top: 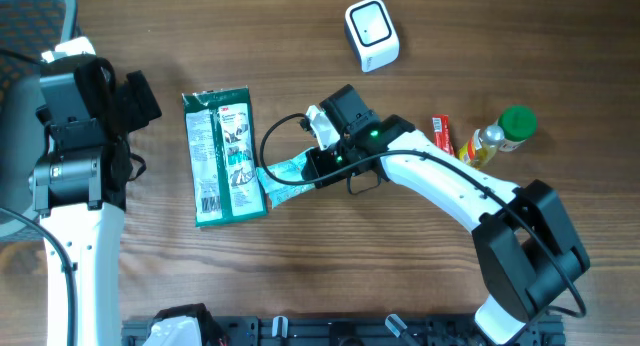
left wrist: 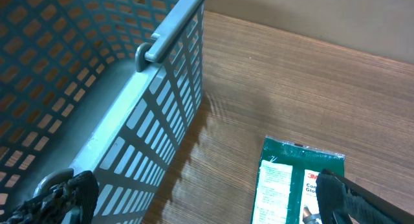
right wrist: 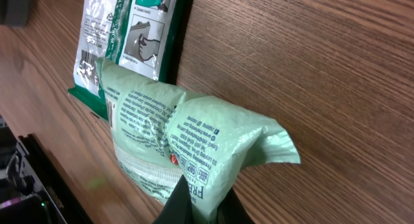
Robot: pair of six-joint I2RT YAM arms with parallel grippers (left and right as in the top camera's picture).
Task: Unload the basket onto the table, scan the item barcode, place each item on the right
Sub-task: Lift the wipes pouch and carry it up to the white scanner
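The pale green pouch (right wrist: 194,146), clenched by the right pincer (right wrist: 202,208), lies on the bench (top: 300,276) touching the dark green packet (top: 225,156); lift it with its barcode facing the far white scanner (top: 371,34).

From high above, looks straight down on the whole table (top: 300,286), taking in the white scanner (top: 371,34), the dark green packet (top: 224,156) and the pale green pouch (top: 283,178) together. From the left wrist, peers slantwise down across the wood beside the blue mesh basket (left wrist: 171,26), catching only that packet's top end. From the right wrist, sits very close over the pouch, facing steeply down at the tabletop, with the packet's lower corner behind; shares both with the top view.
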